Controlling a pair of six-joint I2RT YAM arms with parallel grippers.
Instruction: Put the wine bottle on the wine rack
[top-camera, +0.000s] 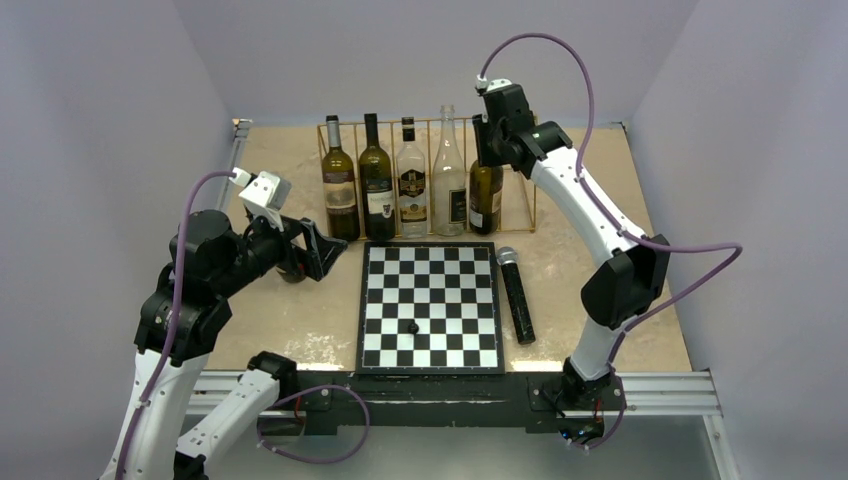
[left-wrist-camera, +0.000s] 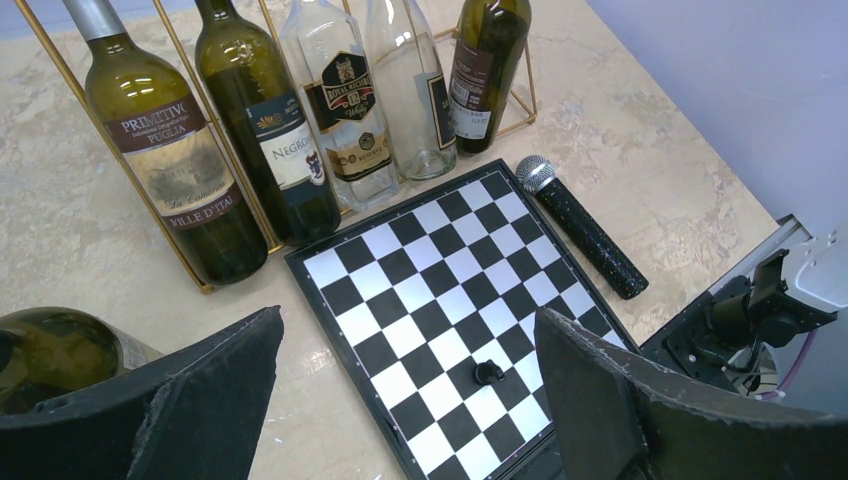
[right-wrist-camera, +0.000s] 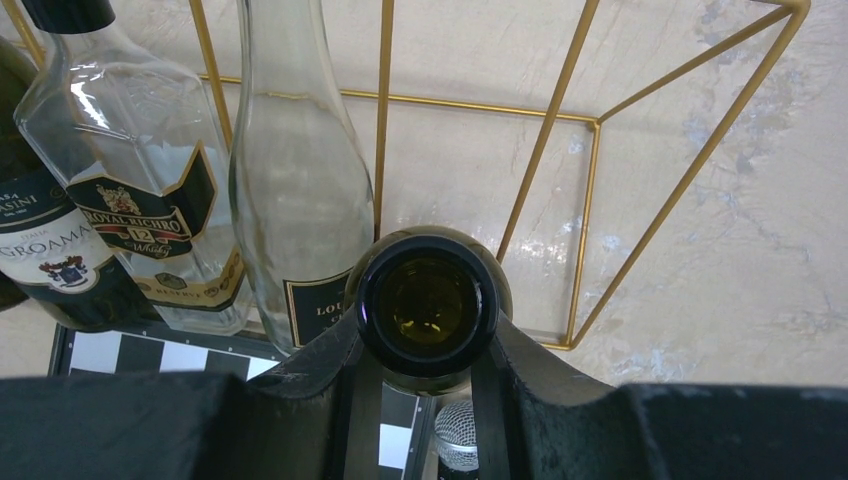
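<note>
Lilac walls close in a beige marbled table (top-camera: 300, 330). From above, the gold wire wine rack (top-camera: 533, 205) runs along the far edge with five bottles upright in it. The right gripper (top-camera: 490, 140) clasps the neck of the rightmost one, the dark green wine bottle (top-camera: 486, 195), beside the empty end compartment. A chessboard (top-camera: 430, 305) lies in front, with a microphone (top-camera: 516, 295) just to its right.

Left wrist view: the left gripper (left-wrist-camera: 400, 400) is spread wide over the board, grasping nothing. Another green bottle (left-wrist-camera: 50, 355) lies outside one finger (left-wrist-camera: 210, 400).

Right wrist view: both fingers (right-wrist-camera: 320, 370) are clamped on the wine bottle's neck, its open mouth facing the lens, just beside a clear bottle (right-wrist-camera: 295, 180) and the rack's gold bars.
</note>
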